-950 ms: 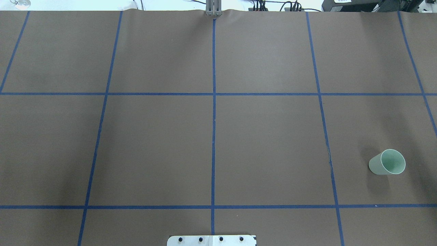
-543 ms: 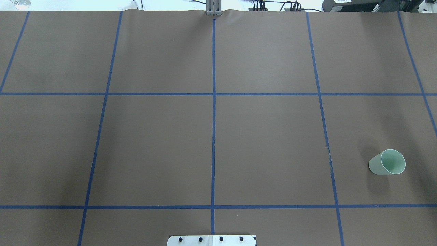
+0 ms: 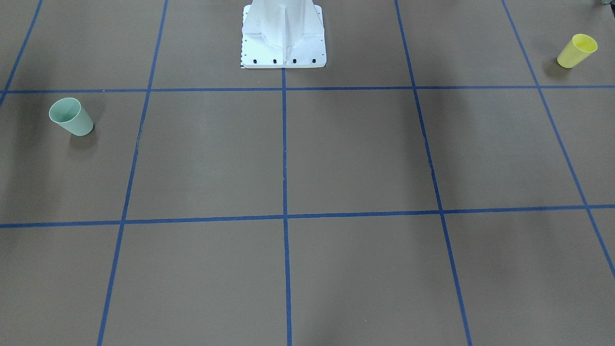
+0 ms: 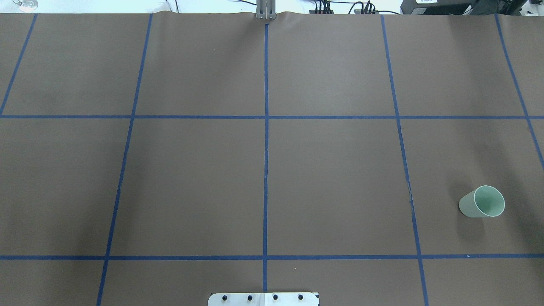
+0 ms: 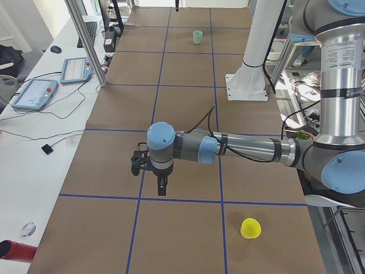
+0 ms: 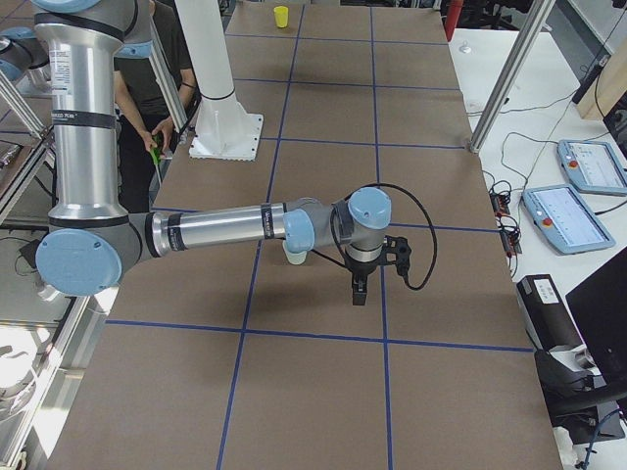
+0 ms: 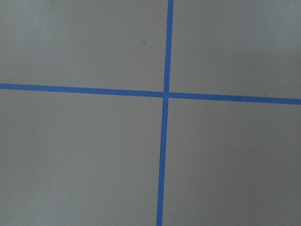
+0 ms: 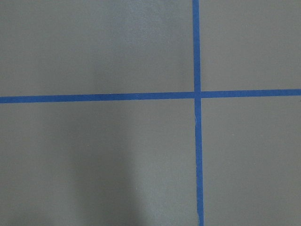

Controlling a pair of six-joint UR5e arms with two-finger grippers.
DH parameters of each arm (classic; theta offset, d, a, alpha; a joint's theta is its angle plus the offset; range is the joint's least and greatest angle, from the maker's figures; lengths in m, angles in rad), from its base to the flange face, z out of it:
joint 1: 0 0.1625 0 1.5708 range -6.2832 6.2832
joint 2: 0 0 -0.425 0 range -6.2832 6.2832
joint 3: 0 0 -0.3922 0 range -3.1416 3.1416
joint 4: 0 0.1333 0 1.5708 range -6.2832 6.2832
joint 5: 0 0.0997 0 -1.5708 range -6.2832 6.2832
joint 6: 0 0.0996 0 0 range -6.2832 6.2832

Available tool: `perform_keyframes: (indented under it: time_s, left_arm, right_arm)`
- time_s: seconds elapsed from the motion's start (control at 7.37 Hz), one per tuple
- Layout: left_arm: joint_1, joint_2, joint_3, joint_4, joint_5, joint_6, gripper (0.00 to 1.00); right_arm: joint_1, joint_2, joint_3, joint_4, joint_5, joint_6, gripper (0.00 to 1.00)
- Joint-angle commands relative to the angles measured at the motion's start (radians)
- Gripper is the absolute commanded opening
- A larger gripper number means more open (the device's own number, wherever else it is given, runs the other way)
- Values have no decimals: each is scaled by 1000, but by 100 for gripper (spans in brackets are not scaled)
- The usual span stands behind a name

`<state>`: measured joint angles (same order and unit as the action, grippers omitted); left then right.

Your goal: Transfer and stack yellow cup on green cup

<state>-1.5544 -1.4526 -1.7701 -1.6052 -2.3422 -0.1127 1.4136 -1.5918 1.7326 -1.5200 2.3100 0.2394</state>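
The yellow cup stands upright, mouth up, near the table corner on my left side; it also shows in the exterior left view and the exterior right view, but not in the overhead view. The green cup stands upright on my right side, partly behind my right arm in the exterior right view. My left gripper hangs above the table, away from the yellow cup. My right gripper hangs above the table beside the green cup. I cannot tell whether either is open or shut.
The white robot base sits at the table's middle edge. Blue tape lines grid the brown table. A person stands behind the base. Control tablets and a metal post stand along the operators' side.
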Motion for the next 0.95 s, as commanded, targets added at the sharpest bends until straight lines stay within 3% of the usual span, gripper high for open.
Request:
perform_keyframes:
  time_s: [0.0, 0.27, 0.54, 0.81]
  left_arm:
    - [-7, 104, -26, -48, 9, 167, 99]
    - [-7, 158, -104, -44, 67, 138, 100]
    - [52, 161, -95, -41, 92, 78, 99]
    - [85, 161, -94, -47, 90, -274, 100]
  right_arm:
    - [-25, 3, -14, 76, 0, 0, 100]
    - [-31, 1, -15, 83, 20, 1, 100]
    - [-39, 1, -15, 84, 40, 0, 100]
    - [-39, 1, -15, 86, 49, -2, 100]
